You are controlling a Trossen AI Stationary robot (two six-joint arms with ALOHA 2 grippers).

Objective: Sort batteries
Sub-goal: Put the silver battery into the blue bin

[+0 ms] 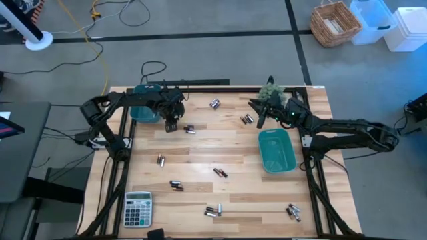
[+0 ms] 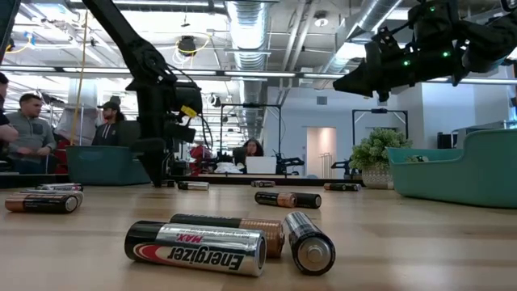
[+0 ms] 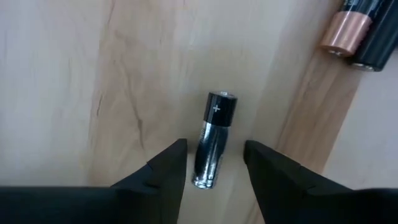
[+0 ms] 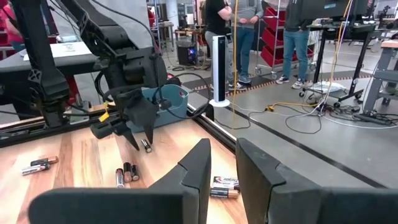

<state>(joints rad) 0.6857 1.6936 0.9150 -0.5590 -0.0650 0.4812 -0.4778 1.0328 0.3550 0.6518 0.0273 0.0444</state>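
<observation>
We see the left hand (image 3: pixel 214 163) closing, fingers straddling a black-and-silver battery (image 3: pixel 213 139) near the bench's (image 1: pixel 200 150) far-left corner. Right hand (image 4: pixel 222 163) hovers near the far edge, empty, fingers slightly apart.

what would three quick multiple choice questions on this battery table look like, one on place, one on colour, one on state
1. Where is the calculator, seen from above?
A. near left corner
B. far right corner
C. in a bin

2. What colour is the right bin?
A. red
B. teal
C. yellow

3. What is the left gripper doing?
A. shut, high above the table
B. open around a lying battery
C. holding the calculator

Answers: 1 A, it lies at the table's near left corner. 2 B, its walls are teal. 3 B, a finger stands on each side of the battery.
</observation>
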